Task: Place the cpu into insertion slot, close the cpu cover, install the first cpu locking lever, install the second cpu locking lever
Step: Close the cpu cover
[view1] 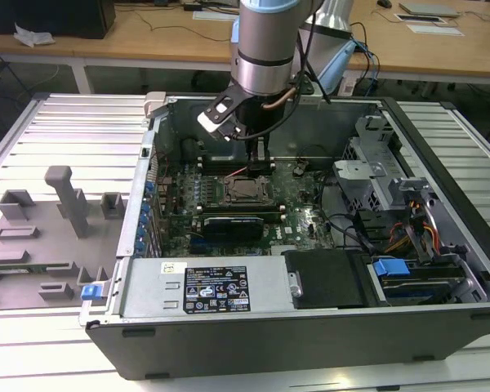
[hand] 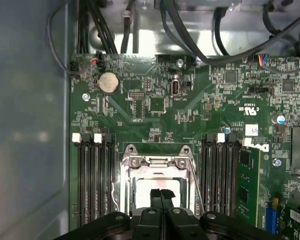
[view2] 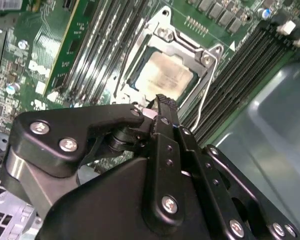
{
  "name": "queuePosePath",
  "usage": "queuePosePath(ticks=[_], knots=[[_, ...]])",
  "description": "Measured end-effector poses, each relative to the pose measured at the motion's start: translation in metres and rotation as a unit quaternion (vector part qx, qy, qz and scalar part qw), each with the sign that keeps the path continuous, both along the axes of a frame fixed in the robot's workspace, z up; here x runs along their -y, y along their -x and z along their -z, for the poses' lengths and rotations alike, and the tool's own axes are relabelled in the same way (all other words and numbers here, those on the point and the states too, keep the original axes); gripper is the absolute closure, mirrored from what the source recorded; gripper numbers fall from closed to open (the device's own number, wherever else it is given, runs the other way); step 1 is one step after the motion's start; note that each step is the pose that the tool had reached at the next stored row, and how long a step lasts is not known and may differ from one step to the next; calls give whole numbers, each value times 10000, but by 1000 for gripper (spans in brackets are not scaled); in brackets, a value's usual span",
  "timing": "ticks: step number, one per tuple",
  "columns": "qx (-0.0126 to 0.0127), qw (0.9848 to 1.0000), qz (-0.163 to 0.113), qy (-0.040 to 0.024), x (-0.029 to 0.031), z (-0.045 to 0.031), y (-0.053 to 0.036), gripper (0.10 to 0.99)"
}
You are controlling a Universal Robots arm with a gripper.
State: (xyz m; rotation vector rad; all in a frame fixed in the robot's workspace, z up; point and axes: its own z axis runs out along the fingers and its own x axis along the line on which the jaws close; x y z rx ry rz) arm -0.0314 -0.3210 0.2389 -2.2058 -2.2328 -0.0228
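The gripper [hand: 161,194] hangs low over the CPU socket on the motherboard [hand: 190,112], fingers [hand: 154,198] pressed together, seemingly with nothing between them. The cpu [view2: 165,75] sits in the socket, the cpu cover [view2: 162,36] apparently down around it. A wire locking lever [view2: 208,85] runs beside it.

Arm [view1: 265,49] upright, tool [hand: 162,193] pointing down, fingers [hand: 154,197] pressed together.
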Motion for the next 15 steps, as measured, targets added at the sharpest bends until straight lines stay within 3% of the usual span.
queuePosePath(ticks=[6, 9, 12, 15], knots=[[0, 10000, -17, 1, 8, 39, 30, 980], [-1, 9996, -275, 3, 8, 39, 30, 980], [-1, 9983, -591, 4, 8, 39, 30, 980], [0, 9959, -906, 6, 8, 39, 30, 980]])
